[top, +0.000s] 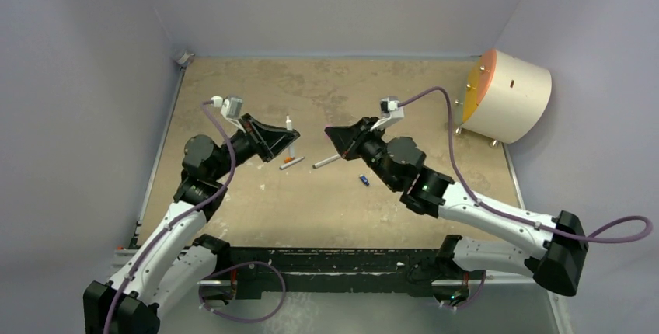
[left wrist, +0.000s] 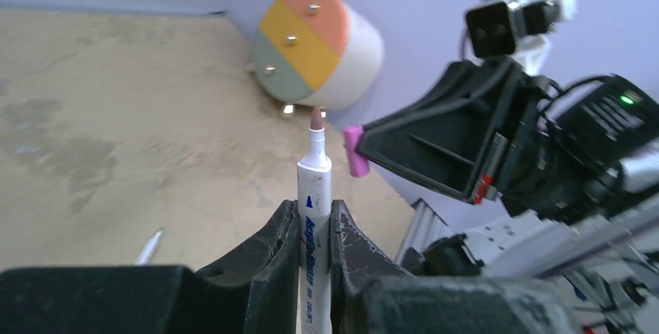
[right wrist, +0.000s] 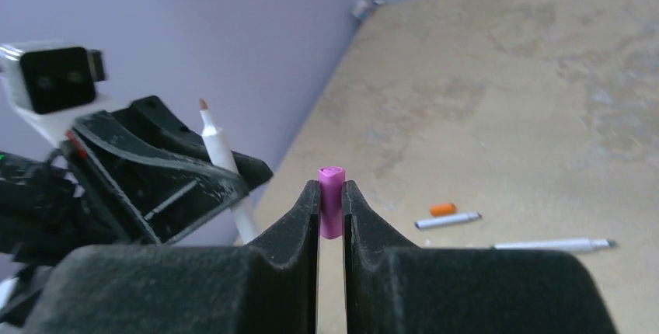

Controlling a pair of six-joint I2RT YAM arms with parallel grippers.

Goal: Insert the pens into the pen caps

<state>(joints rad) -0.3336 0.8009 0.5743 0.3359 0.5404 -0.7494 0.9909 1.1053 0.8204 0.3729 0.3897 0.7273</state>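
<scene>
My left gripper (top: 289,143) (left wrist: 315,213) is shut on a white-grey pen (left wrist: 315,186) and holds it upright above the table, dark tip up (top: 289,123). My right gripper (top: 331,134) (right wrist: 332,190) is shut on the pink cap (right wrist: 331,199), open end facing down. In the left wrist view the pink cap (left wrist: 355,150) is just right of the pen's tip, apart from it. A second pen (top: 326,161) (right wrist: 552,245) and a third pen (right wrist: 448,220) lie on the table, the third beside the orange cap (top: 290,161) (right wrist: 442,209). The blue cap (top: 363,180) lies near the right arm.
A cream drum (top: 509,93) (left wrist: 319,46) with an orange, yellow and grey face lies on its side at the far right. Purple walls close the table (top: 233,210) on three sides. The two grippers face each other over the table's middle.
</scene>
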